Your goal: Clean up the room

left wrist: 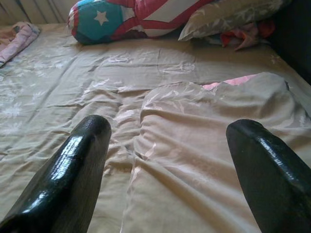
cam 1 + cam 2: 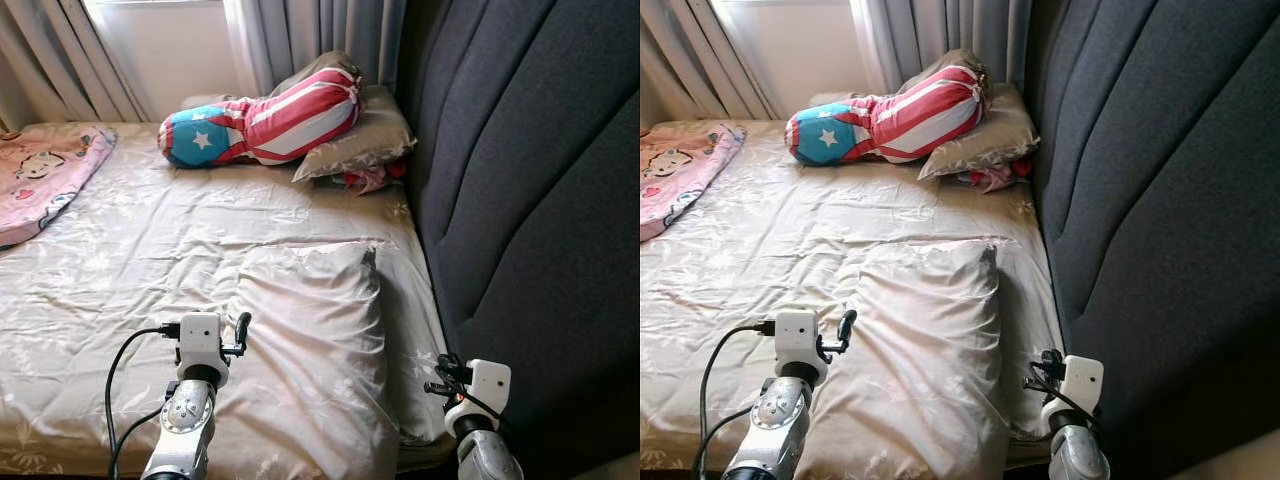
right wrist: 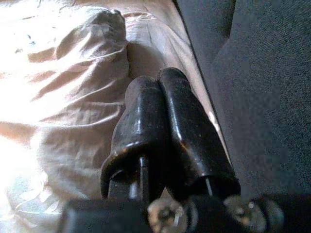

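Observation:
A beige floral pillow (image 2: 310, 340) lies crumpled on the near part of the bed (image 2: 140, 250), close to the headboard side. My left gripper (image 1: 170, 125) is open, its two black fingers spread wide high above the pillow's left edge, with nothing between them; it also shows at the bottom of the head view (image 2: 240, 332). My right gripper (image 3: 158, 77) is shut with nothing in it, well above the bed's corner between pillow and headboard (image 2: 445, 375). A pink strip peeks out under the pillow's far edge (image 1: 233, 80).
A stars-and-stripes bolster (image 2: 260, 125) leans on a second beige pillow (image 2: 365, 140) at the far end, with red cloth (image 2: 372, 180) under it. A pink blanket (image 2: 45, 175) lies far left. The dark grey padded headboard (image 2: 530, 200) walls the right; curtains (image 2: 300, 40) hang behind.

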Controlling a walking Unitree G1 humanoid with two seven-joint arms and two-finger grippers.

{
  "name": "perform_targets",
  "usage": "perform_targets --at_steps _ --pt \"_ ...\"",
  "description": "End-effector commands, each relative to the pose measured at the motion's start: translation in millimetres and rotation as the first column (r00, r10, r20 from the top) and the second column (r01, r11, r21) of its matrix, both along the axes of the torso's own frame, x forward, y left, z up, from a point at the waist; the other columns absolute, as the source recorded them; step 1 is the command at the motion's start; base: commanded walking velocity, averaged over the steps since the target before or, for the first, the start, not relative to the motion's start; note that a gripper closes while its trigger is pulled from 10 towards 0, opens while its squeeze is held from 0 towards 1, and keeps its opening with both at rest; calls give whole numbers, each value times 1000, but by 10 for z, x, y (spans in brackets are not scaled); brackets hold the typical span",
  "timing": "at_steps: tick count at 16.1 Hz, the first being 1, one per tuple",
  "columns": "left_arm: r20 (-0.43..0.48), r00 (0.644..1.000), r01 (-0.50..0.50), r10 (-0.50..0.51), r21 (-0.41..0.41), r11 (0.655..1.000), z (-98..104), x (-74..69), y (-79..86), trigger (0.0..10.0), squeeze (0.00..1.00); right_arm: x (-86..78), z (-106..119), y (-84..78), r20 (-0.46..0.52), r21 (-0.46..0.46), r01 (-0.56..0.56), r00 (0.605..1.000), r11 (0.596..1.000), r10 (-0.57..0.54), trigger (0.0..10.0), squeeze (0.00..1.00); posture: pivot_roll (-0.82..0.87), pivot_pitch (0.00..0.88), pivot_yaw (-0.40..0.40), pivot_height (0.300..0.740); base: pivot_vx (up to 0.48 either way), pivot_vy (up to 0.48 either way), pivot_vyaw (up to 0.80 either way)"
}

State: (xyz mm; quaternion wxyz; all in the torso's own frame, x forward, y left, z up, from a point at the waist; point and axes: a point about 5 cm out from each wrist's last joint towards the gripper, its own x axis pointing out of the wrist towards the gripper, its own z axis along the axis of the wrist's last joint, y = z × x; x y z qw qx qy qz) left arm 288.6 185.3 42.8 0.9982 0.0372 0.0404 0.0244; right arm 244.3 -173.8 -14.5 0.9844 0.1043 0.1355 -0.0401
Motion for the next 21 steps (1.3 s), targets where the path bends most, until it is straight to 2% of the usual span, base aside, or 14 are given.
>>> perform_targets --at_steps 1,3,6,16,21 --pt "1 1000 -5 5 7 1000 34 32 17 10000 0 31 14 3 -8 14 12 1000 1000 -12 10000 0 -40 0 33 740 0 480 -744" --pt "-15 1000 -15 15 2 1000 17 30 32 10000 0 41 24 18 -3 9 5 1000 1000 -5 10000 0 -38 0 33 740 0 480 -725" --pt "-15 1000 -17 17 5 1000 19 24 53 10000 0 43 46 29 14 9 22 1000 1000 -22 10000 0 -31 0 35 740 0 425 0" --pt "-26 1000 -14 14 13 1000 0 -5 72 10000 0 50 43 54 4 18 16 1000 1000 -16 10000 0 -27 0 38 740 0 0 0" --pt "-10 1000 7 -7 -2 1000 13 -7 14 10000 0 51 43 62 5 27 0 1000 1000 0 10000 0 -26 0 37 740 0 0 0"
